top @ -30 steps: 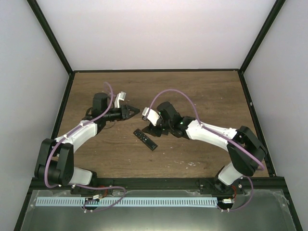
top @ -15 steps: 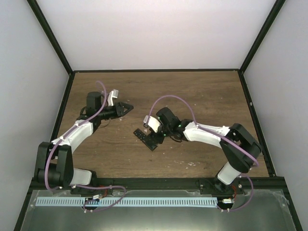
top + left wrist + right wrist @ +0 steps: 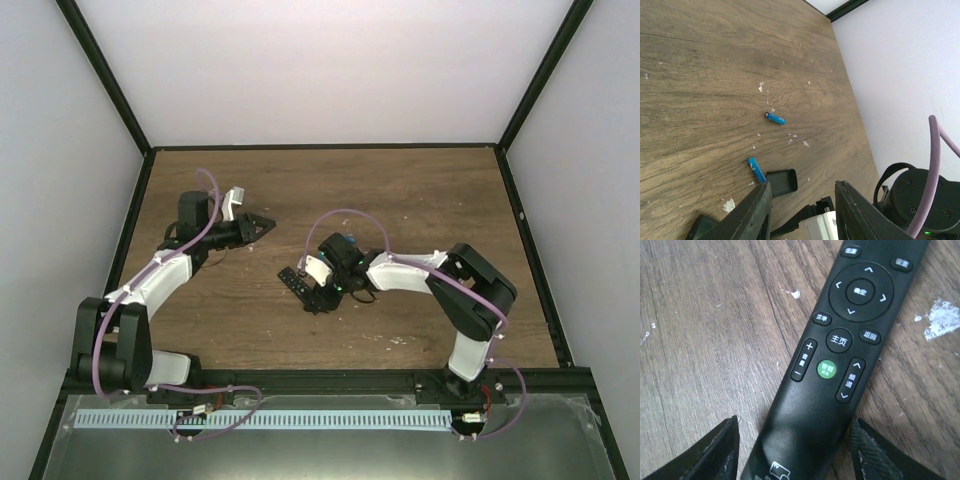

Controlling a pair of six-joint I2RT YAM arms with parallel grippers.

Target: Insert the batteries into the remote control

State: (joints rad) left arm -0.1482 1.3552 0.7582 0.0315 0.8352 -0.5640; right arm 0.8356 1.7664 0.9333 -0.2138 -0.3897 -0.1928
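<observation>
The remote control (image 3: pixel 840 355) lies face up on the wooden table, buttons showing; in the top view it is a slim black bar (image 3: pixel 296 283) at mid-table. My right gripper (image 3: pixel 795 460) (image 3: pixel 320 296) is open and straddles the remote's lower end: the right finger is close against it and a gap remains at the left finger. Two blue batteries (image 3: pixel 775 118) (image 3: pixel 756 170) lie loose on the table in the left wrist view. My left gripper (image 3: pixel 802 210) (image 3: pixel 264 224) is open and empty, hovering left of them.
A small black cover piece (image 3: pixel 782 181) lies beside the nearer battery. White specks of debris (image 3: pixel 761 87) dot the wood. The enclosure's white wall (image 3: pixel 910 85) rises at the table's edge. Part of the right arm (image 3: pixel 915 192) shows in the left wrist view.
My right gripper has moved back, coming down over the remote's near end. The left arm drew back slightly to the left early on, then held still.
</observation>
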